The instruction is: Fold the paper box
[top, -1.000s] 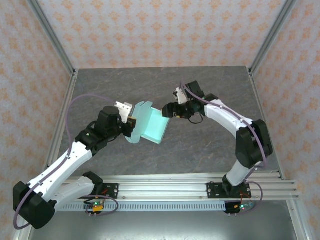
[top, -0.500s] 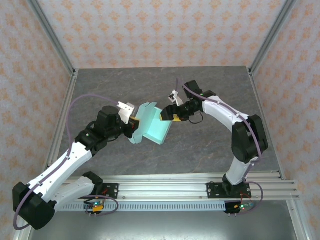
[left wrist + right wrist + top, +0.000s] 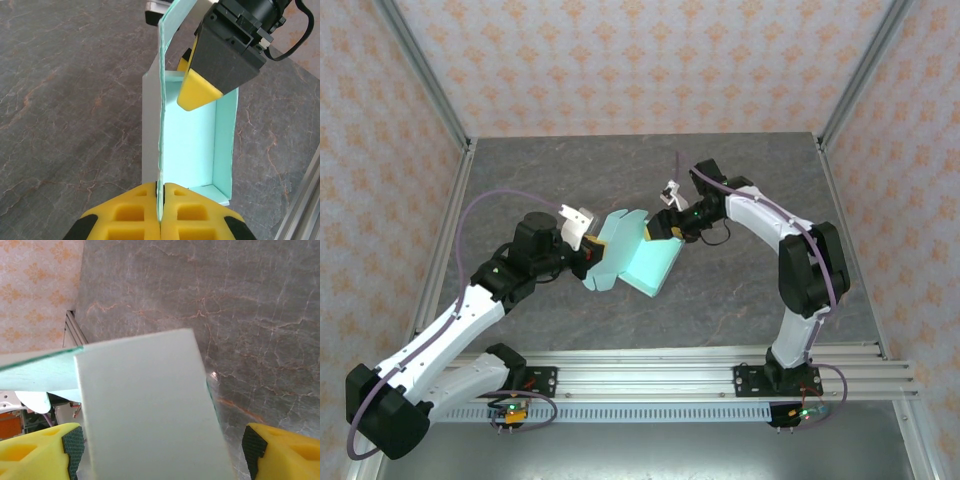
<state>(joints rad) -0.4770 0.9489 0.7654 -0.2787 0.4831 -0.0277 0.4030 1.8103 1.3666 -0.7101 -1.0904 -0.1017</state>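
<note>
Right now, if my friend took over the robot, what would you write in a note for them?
Left tool: shut, pinching the thin edge of a panel of the paper box.
Right tool: open, one finger inside the box, straddling a wall.
Box: between the two arms, over the middle of the table.
Done: the tray walls stand up.
Left: the big flap is not yet closed; it probably needs folding over and tucking in.
</note>
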